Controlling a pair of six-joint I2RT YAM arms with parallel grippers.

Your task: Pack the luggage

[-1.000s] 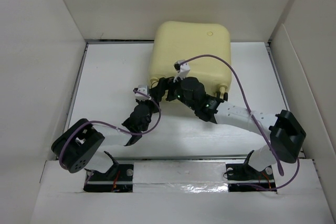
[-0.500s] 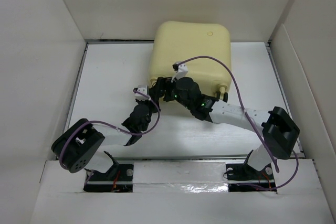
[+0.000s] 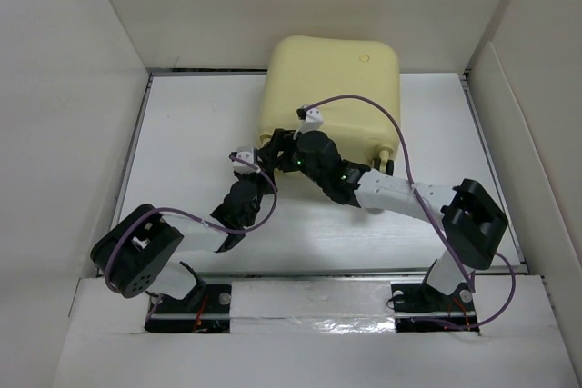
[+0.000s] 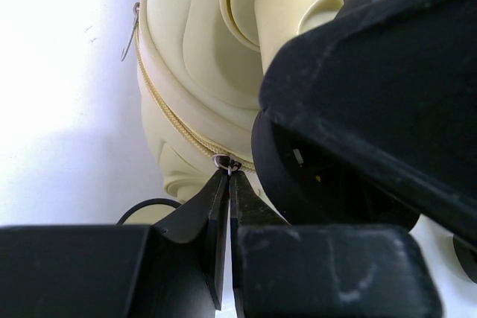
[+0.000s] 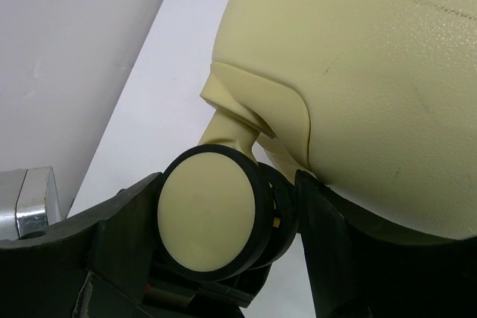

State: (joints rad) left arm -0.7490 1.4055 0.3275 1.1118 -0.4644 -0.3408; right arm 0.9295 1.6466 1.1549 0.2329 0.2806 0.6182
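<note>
Looking down from above, you have little around the work: a bare white table boxed in by pale walls, and purple cables looping off each wrist, one of them arching over the near part of the luggage. What crowds you is your own hardware. Both arms meet at the case's near left corner, and in the left wrist view the right arm's black housing fills the right side and hides much of that corner. The luggage lies closed and flat on one shell at the far middle of the table, its far end near the back wall. Its wheeled end points toward the arm bases, so its long axis runs away from you, near to far. The left gripper has its fingers drawn almost together, pinching the small metal zipper pull on the seam at the corner (a second, loose pull hangs further along the zipper). The right gripper has its fingers spread just wide enough to clasp a yellow wheel with a black rim, one finger on each side and both close against it
</note>
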